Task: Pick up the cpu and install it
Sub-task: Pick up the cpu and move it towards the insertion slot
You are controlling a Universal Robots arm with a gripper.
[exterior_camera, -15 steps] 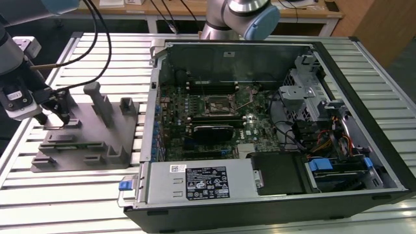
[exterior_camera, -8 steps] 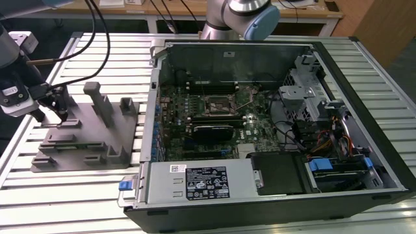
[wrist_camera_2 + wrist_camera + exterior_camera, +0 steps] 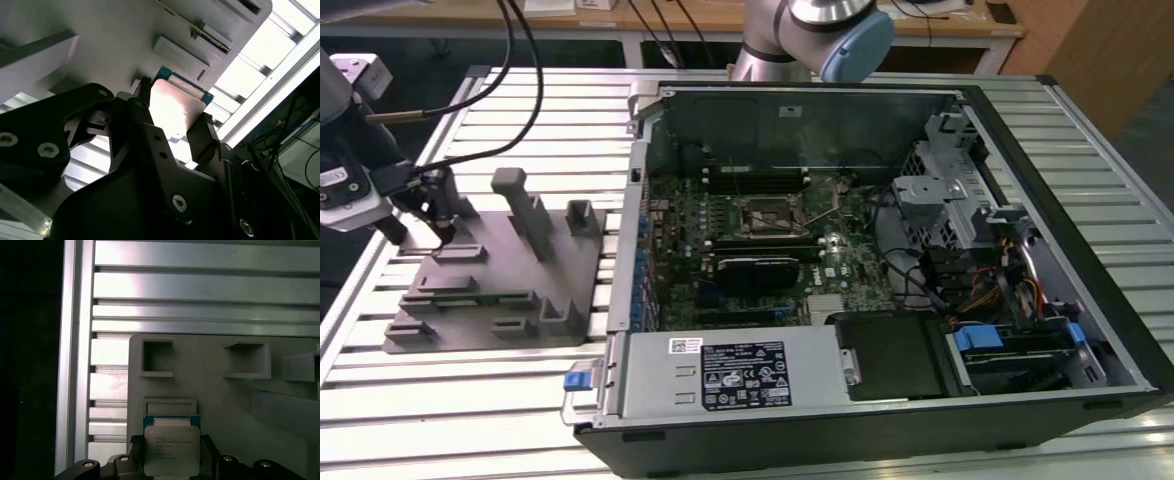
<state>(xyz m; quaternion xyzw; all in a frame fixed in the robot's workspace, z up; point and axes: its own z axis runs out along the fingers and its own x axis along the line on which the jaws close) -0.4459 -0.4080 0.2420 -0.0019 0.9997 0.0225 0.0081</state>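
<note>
One gripper [image 3: 419,232] hangs at the exterior view's left, low over the grey plastic block [image 3: 494,300] that lies on the slatted metal table [image 3: 454,420]. In both wrist views its black fingers [image 3: 207,456] stand wide apart, one on each side of the cpu [image 3: 171,450], pressed against two opposite edges, so the claw is clamped on the chip. The cpu's pale silver top faces up, with a thin blue-green border along one edge. It sits just above the block, near a shallow rectangular recess [image 3: 170,405] and two square pockets. Its underside does not touch the block.

Further toward the exterior view's right, the open computer case [image 3: 1087,240] lies on its side beside the block. Inside it, the motherboard [image 3: 707,240] carries an open square socket [image 3: 771,213] near its middle, well apart from the gripper.
</note>
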